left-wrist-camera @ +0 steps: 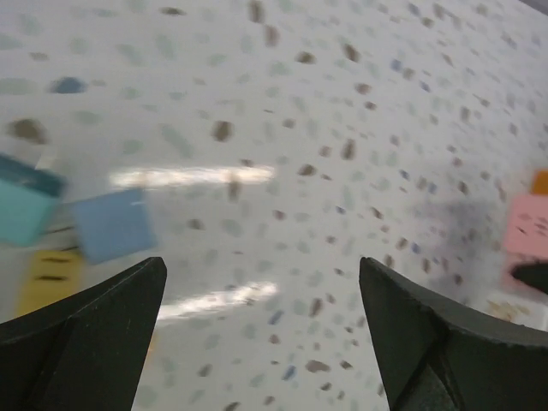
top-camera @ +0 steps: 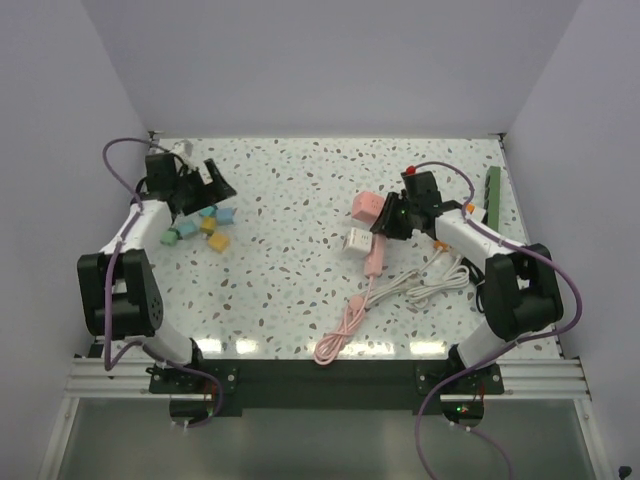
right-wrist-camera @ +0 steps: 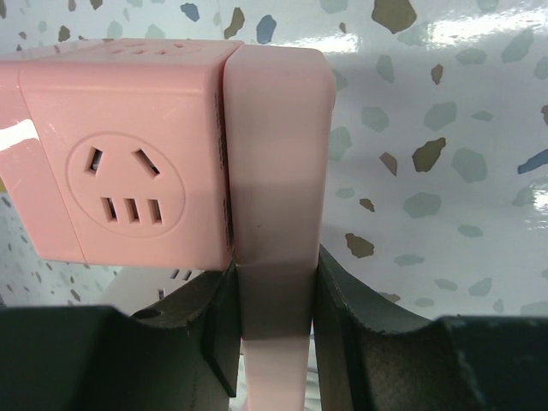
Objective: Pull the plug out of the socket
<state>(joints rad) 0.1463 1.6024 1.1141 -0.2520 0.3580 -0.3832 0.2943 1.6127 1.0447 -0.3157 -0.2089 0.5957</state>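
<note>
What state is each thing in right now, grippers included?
pink cube plug, seated flush against the pink power strip, not yet pulled
pink power strip, plug on one side
right gripper, shut on the pink power strip
left gripper, open, holding nothing

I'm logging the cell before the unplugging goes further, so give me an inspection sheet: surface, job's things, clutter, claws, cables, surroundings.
Surface: speckled terrazzo tabletop, glossy, with light glare.
Job's things: pink cube plug flush against the pink power strip, not yet pulled off; white cube plug also on the strip.
Clutter: coloured blocks by the left arm; green bar at the right edge.
Claws: left claw open and empty above the table; right claw shut on the pink power strip.
Cables: pink cable looped; white cable beside it; purple cables on both arms.
Surroundings: plain pale walls on three sides.
</note>
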